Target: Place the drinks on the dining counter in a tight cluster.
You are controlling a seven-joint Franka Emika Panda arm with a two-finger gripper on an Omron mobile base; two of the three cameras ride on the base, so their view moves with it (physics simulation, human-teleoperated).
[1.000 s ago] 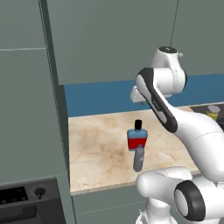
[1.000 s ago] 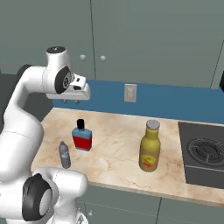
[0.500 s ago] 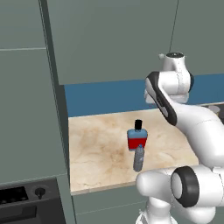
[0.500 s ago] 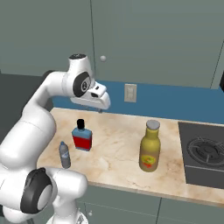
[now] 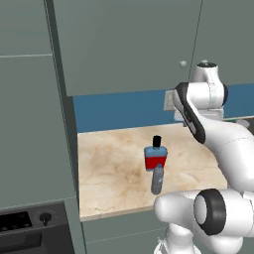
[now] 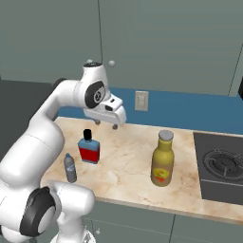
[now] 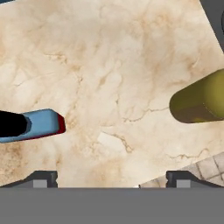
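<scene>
Swinging rightward along the wall since the earlier frames, the gripper [image 6: 106, 124] now hangs high above the beige marble counter [image 6: 128, 166], between the blue bottle [image 6: 88, 147] and the amber bottle [image 6: 162, 159], with the base unmoved. Its jaws stand wide apart and hold nothing; the hand view looks down on bare marble between the two finger tips [image 7: 41, 179].

Well to the amber bottle's left, the blue bottle stands upright mid-counter, and the small water bottle [image 6: 70, 168] stands just in front of it, close to the counter's front edge. Open marble lies between the blue and amber bottles. To the right of the amber bottle, the stove [image 6: 223, 167] borders the marble. At the left, a tall cabinet [image 5: 30, 124] closes off the counter's end.
</scene>
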